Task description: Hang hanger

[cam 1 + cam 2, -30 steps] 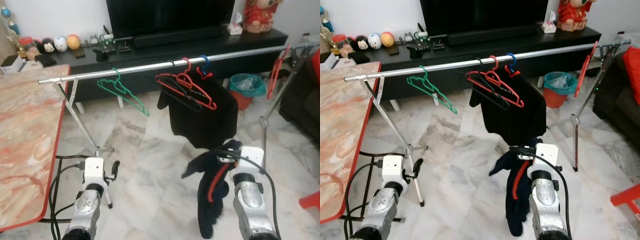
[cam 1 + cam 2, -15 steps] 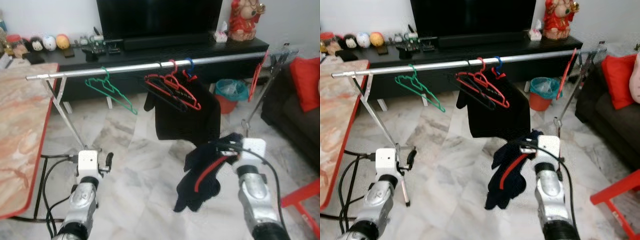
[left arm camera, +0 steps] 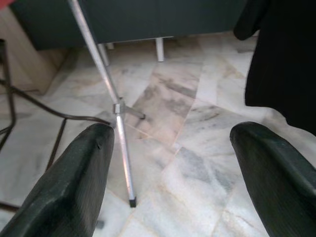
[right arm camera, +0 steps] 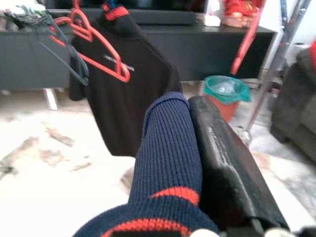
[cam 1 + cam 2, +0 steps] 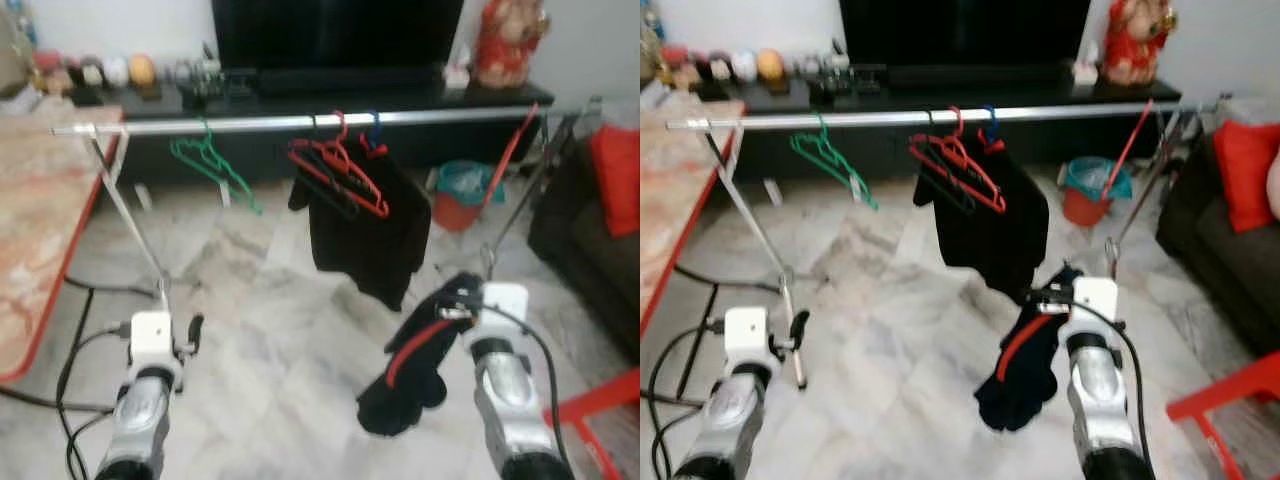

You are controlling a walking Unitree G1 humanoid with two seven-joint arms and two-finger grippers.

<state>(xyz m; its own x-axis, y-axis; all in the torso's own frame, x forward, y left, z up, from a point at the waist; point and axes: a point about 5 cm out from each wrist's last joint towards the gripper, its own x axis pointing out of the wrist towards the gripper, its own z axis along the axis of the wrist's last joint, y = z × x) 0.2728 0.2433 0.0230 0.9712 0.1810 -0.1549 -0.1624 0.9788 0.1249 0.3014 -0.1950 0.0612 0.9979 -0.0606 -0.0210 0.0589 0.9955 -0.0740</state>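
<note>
Right gripper (image 5: pixel 462 312) clamps a navy, red-striped garment (image 5: pixel 410 370) hanging below it; the rail (image 5: pixel 300 122) runs left–right, farther away and higher. Left gripper (image 3: pixel 173 168), fingers spread, holds nothing.

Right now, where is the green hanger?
The green hanger hangs on the silver rail, towards the robot's left, apart from the red hanger.

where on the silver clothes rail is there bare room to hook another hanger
The silver clothes rail is bare between the blue hanger carrying the black shirt and the red hanger near its right end. A shorter gap lies between the green plastic hanger and the black and red hangers, which are crowded together mid-rail.
</note>
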